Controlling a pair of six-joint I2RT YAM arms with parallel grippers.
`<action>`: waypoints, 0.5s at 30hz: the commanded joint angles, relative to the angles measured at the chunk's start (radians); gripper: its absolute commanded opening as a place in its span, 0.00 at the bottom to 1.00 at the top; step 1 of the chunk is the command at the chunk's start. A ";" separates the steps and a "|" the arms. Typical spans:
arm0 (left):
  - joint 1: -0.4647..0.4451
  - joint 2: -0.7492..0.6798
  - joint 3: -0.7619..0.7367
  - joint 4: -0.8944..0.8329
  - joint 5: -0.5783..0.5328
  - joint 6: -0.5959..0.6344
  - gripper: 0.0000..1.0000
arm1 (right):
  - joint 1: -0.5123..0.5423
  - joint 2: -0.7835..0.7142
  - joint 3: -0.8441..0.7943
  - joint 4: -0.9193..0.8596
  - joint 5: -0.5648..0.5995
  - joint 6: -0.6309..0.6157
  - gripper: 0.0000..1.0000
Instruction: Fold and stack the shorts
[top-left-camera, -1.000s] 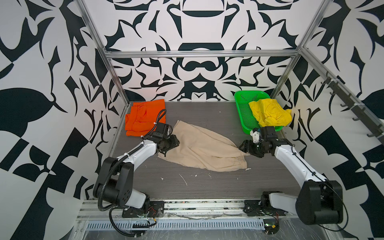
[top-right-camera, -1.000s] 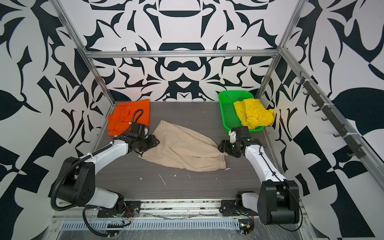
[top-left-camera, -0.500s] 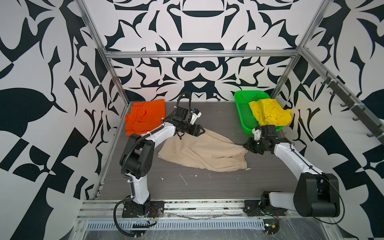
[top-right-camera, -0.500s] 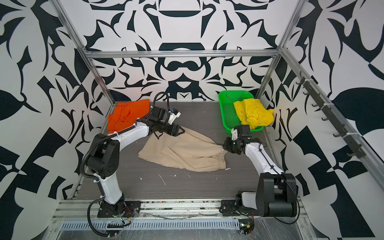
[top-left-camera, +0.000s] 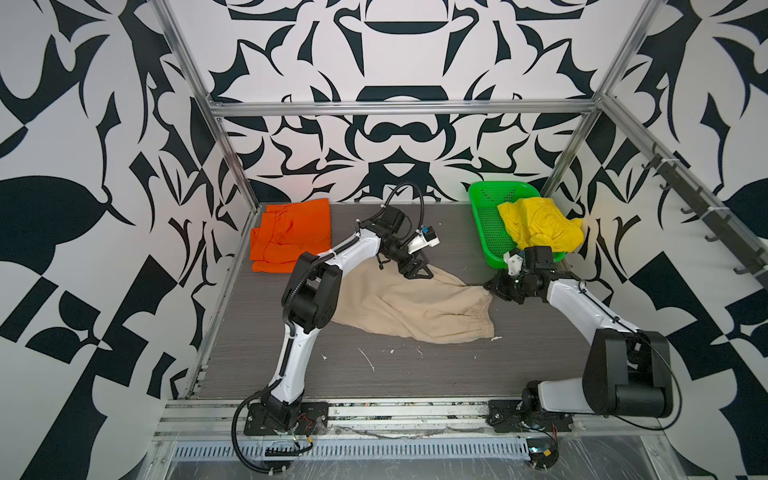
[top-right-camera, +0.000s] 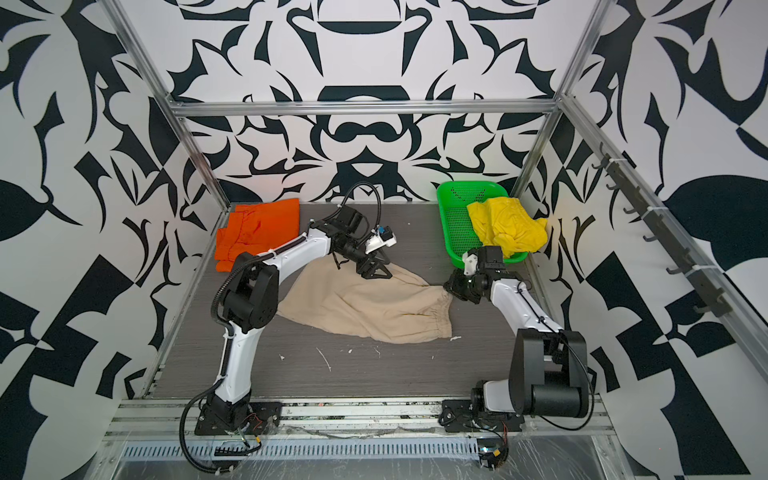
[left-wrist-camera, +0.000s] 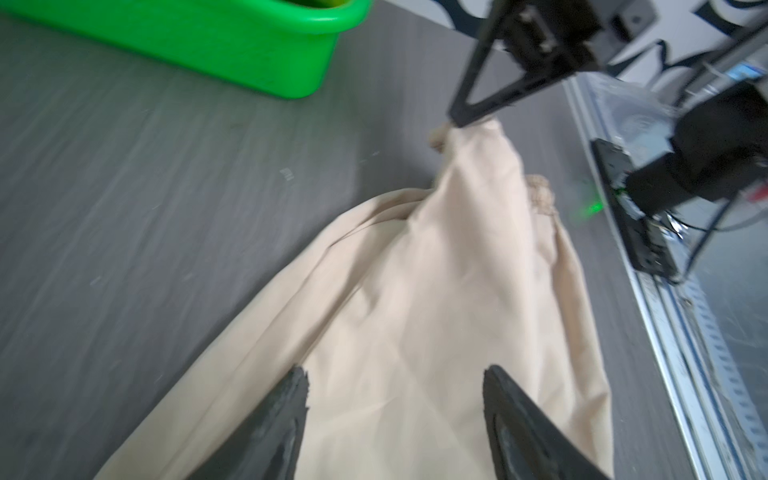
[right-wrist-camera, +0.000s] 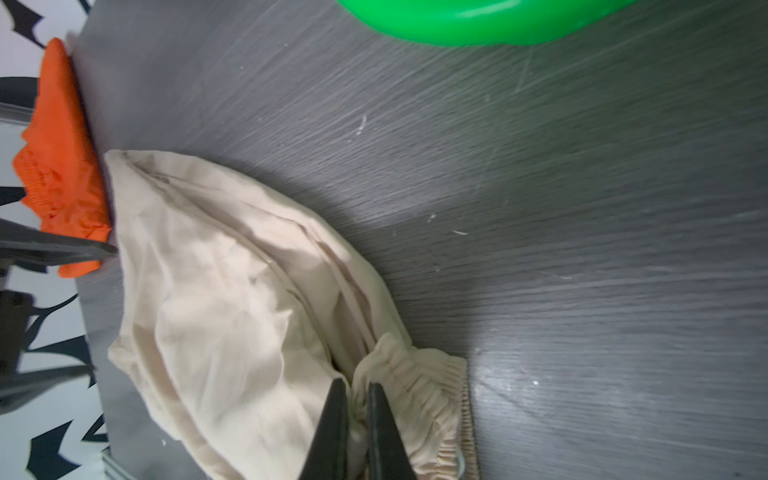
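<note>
Flattening the beige shorts (top-left-camera: 407, 307) for a fold; right pincer (top-left-camera: 492, 286) grips the waistband, left pincer (top-left-camera: 417, 272) is free.

The shorts lie creased and skewed on the table (top-left-camera: 415, 374), stretching from the right pincer's tips to beneath and past the left pincer; to my eye the right should hold its corner low and taut while the left takes the hem edge under it, so both draw the cloth flat first, without dragging it onto the orange shorts (top-left-camera: 291, 237) well off the left pincer's outer side; yellow shorts (top-left-camera: 536, 224) sit in the basket (top-left-camera: 486, 224) just behind the right pincer; left arm reaches far out, elbow raised, wrist pitched down, jaws spread wide over the cloth with nothing between them; right arm stretches low, jaws pinched tight on the elastic corner.
</note>
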 joint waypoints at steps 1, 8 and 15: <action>-0.027 0.031 0.062 -0.121 0.084 0.147 0.70 | 0.000 -0.079 0.012 0.021 -0.084 -0.069 0.06; -0.065 0.043 0.085 -0.149 0.056 0.194 0.71 | 0.040 -0.239 -0.072 0.014 -0.050 -0.189 0.00; -0.116 0.077 0.105 -0.177 0.008 0.241 0.72 | 0.070 -0.376 -0.175 0.047 -0.063 -0.289 0.00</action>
